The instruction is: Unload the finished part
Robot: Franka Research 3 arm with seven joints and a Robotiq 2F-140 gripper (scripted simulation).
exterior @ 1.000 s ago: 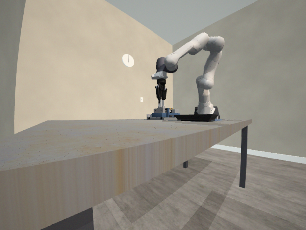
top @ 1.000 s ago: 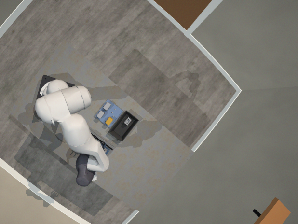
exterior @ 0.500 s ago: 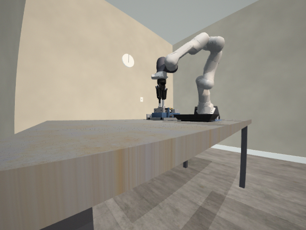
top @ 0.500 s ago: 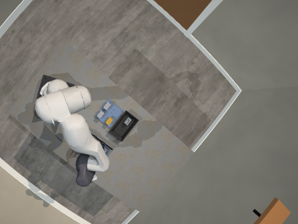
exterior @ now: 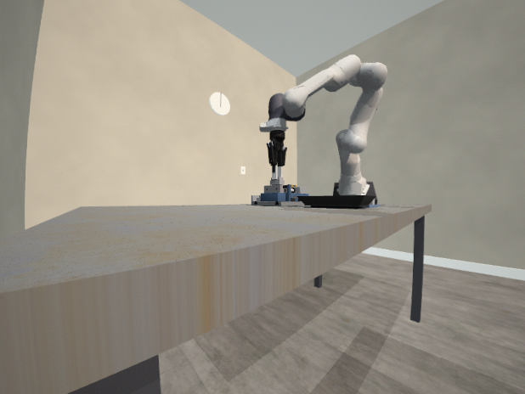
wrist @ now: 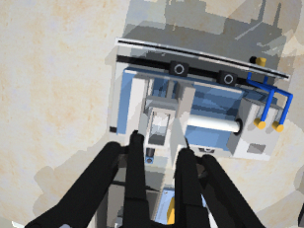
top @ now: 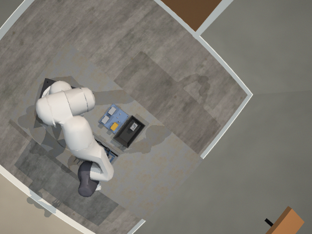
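Note:
The blue and grey vise (wrist: 196,109) stands on the table, and the arm hides most of it in the overhead view (top: 109,154). The finished part (wrist: 159,126), a small grey block with a pocket, stands upright at the vise jaws. My gripper (wrist: 158,125) reaches straight down and is shut on this part. From the side, the fingers (exterior: 276,171) meet the part's top just above the vise (exterior: 278,196). I cannot tell whether the part is clear of the jaws. The black outfeed tray (top: 129,131) stands beside the vise and shows low in the side view (exterior: 340,200).
A grey block (top: 133,126) lies inside the tray. A blue fixture plate (top: 113,118) with two grey blanks and an orange piece stands behind the tray. Blue handles with yellow tips (wrist: 270,109) stick out at the vise's right side.

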